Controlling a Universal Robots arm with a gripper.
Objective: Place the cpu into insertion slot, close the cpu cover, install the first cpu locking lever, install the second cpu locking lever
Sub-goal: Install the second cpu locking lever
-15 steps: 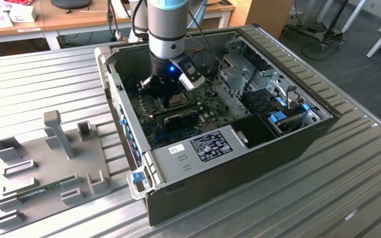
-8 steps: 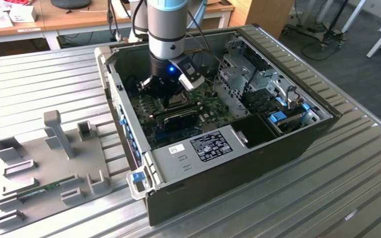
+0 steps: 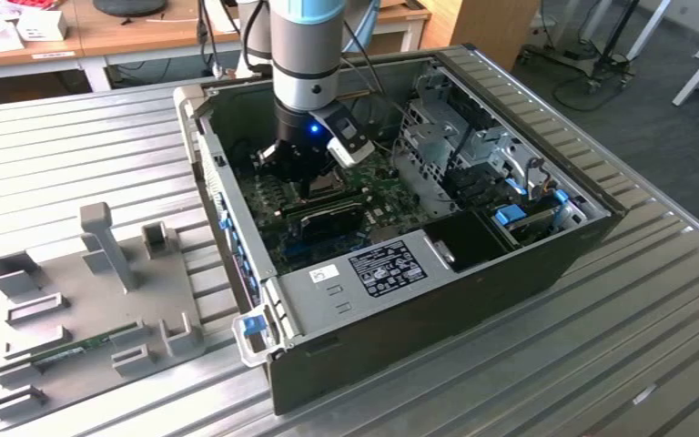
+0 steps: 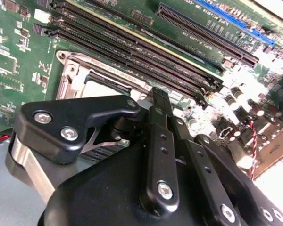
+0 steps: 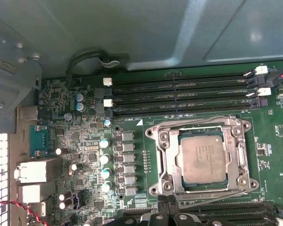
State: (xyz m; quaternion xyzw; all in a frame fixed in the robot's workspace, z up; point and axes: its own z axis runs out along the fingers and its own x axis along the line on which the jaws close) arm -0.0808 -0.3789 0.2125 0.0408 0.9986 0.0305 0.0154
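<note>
One step appears finished: the cpu (image 5: 203,160) is seated flat in the insertion slot (image 5: 172,184), with the cpu cover (image 5: 236,153) lowered around it. The end effector (image 4: 159,96) is held closed and empty at the socket's edge, just beside the memory slots (image 5: 179,96). A locking lever seems the step in hand, which calls for precise sideways pressure.

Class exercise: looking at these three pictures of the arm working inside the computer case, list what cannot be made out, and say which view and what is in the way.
- Exterior view: the insertion slot is hidden behind the gripper.
- Second wrist view: the gripper's black body covers most of the cpu cover.
- First wrist view: the cpu sits in the socket under the cover; whether the locking levers are latched is unclear.
</note>
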